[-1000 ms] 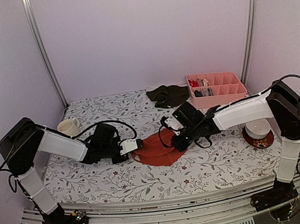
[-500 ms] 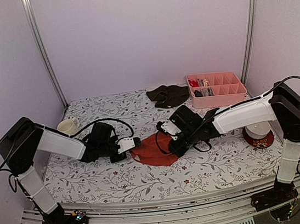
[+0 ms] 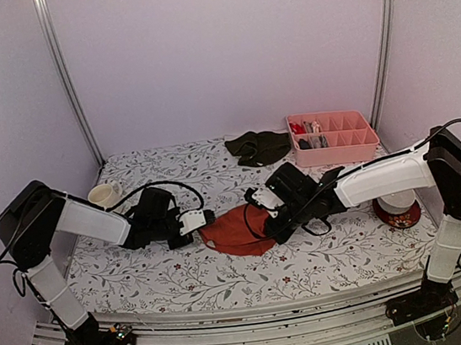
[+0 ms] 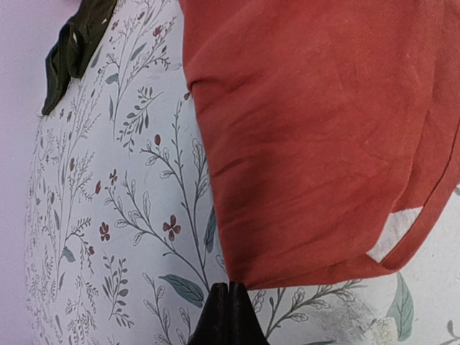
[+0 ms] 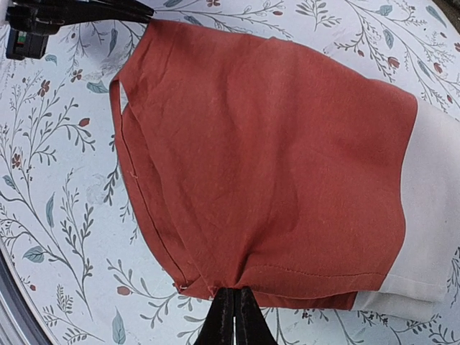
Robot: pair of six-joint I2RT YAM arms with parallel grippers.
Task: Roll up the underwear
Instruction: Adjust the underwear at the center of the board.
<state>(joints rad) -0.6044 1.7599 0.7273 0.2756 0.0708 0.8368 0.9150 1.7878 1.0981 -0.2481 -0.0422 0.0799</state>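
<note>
The rust-red underwear (image 3: 237,231) lies mid-table, spread between the two grippers on the flowered table (image 3: 142,278). The left gripper (image 4: 228,316) has its jaws pressed together on the garment's left corner. The right gripper (image 5: 230,316) is pinched tight on the hem at the right side, so the cloth spans two grips. To do this step well, I judge, both arms should move as one, with the fabric lightly taut and flat so no crease gets folded in, and set a straight edge before rolling begins. Farther back, well apart, the dark olive underwear (image 3: 258,147) sits crumpled, just left of the pink tray (image 3: 339,155).
</note>
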